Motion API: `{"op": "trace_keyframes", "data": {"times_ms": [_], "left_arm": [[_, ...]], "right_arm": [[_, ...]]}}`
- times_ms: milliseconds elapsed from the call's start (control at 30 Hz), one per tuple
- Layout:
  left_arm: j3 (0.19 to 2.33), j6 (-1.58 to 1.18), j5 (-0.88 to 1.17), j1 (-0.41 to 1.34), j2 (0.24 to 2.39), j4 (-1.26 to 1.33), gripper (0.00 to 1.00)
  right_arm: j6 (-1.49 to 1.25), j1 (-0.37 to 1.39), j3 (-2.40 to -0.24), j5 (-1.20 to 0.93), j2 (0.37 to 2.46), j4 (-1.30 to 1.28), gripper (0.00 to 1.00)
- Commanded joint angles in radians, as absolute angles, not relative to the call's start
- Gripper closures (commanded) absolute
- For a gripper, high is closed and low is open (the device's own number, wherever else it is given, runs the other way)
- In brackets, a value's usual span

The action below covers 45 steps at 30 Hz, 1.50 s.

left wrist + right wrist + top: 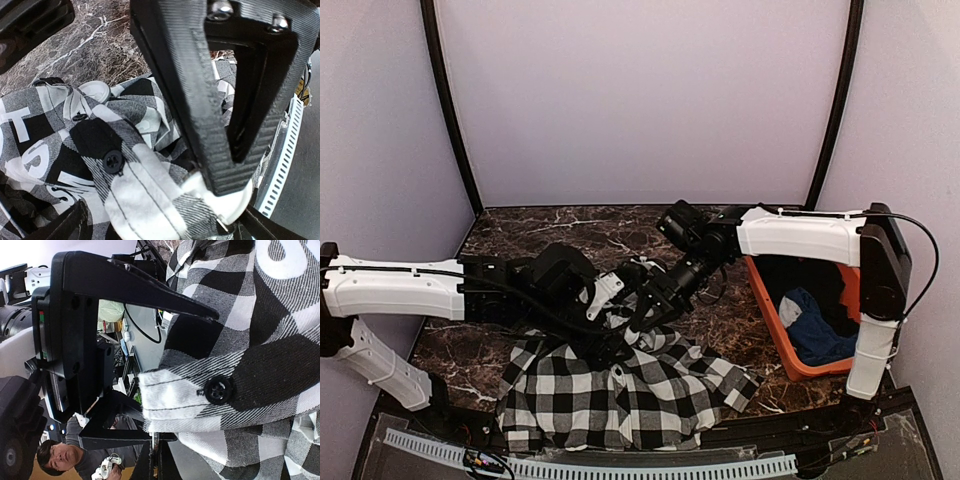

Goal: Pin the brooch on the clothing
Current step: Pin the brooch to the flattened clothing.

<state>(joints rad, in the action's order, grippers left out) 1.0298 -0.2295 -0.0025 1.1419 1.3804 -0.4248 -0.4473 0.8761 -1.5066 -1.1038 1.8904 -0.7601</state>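
Top external view: checked shirt lies under both tools, left tool wide, right tool closed

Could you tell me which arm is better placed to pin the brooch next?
Right, probably: the right gripper is shut, tips on a white disc, likely the brooch, against the shirt; the left gripper is open and empty.
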Motion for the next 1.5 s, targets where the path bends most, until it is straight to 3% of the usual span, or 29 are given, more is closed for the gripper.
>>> {"op": "trace_keyframes", "data": {"times_ms": [0,100,267,367,767,900,1067,1367,1467], "left_arm": [[1.032,-0.252,-0.021,1.147,1.38,-0.417,0.01],[1.025,-0.256,-0.04,1.147,1.386,-0.432,0.06],[1.012,-0.257,-0.048,1.147,1.374,-0.443,0.43],[1.002,-0.255,-0.047,1.147,1.366,-0.444,0.57],[1.007,-0.19,-0.174,1.146,1.345,-0.501,0.84],[1.023,-0.143,-0.209,1.147,1.338,-0.51,0.84],[1.024,-0.088,-0.158,1.146,1.335,-0.477,0.69],[1.025,-0.036,-0.054,1.146,1.332,-0.433,0.66],[1.025,-0.024,-0.015,1.146,1.334,-0.425,0.6]], "right_arm": [[-0.451,0.867,-1.506,-1.135,1.85,-0.728,1.0],[-0.451,0.865,-1.507,-1.14,1.846,-0.726,1.0],[-0.453,0.858,-1.501,-1.142,1.839,-0.726,1.0],[-0.454,0.854,-1.5,-1.145,1.834,-0.724,1.0],[-0.432,0.862,-1.475,-1.163,1.826,-0.718,1.0],[-0.399,0.88,-1.488,-1.16,1.833,-0.732,1.0],[-0.365,0.917,-1.514,-1.161,1.849,-0.733,1.0],[-0.295,0.948,-1.553,-1.133,1.866,-0.769,1.0],[-0.28,0.956,-1.554,-1.124,1.868,-0.771,1.0]]}}
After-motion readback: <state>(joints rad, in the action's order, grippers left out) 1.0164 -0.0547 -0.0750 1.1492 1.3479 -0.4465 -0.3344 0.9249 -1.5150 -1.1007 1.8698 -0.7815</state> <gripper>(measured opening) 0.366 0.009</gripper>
